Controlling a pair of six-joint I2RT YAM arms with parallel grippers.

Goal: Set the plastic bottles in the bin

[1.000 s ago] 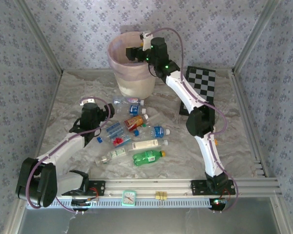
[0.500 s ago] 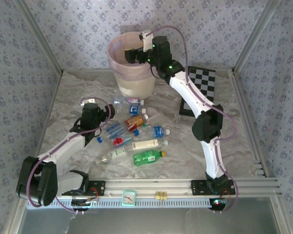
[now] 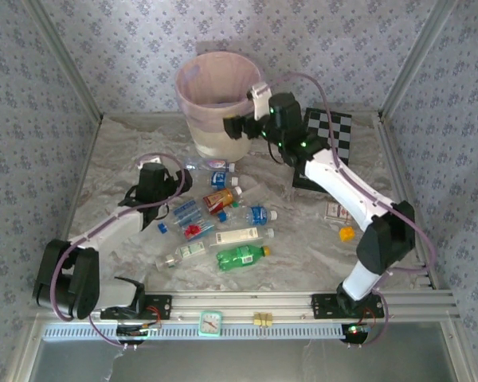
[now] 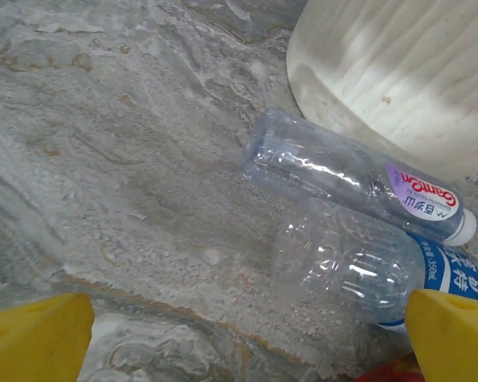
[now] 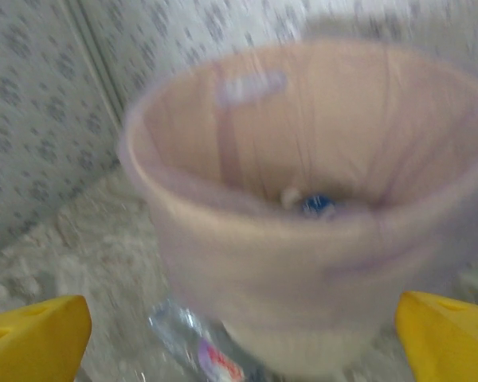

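Near the far edge of the table point(image 3: 319, 247) stands the bin point(image 3: 211, 137), upright, with something small and blue blurred at its bottom. Just beside its right wall hangs the right gripper point(image 3: 231, 127), fingers spread wide and empty. Across the table's middle lie the plastic bottles point(image 3: 240, 236); the left gripper point(image 3: 181, 180), likewise released and empty, hovers over two clear ones.

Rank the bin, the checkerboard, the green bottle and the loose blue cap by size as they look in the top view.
1. bin
2. checkerboard, though partly covered
3. green bottle
4. blue cap
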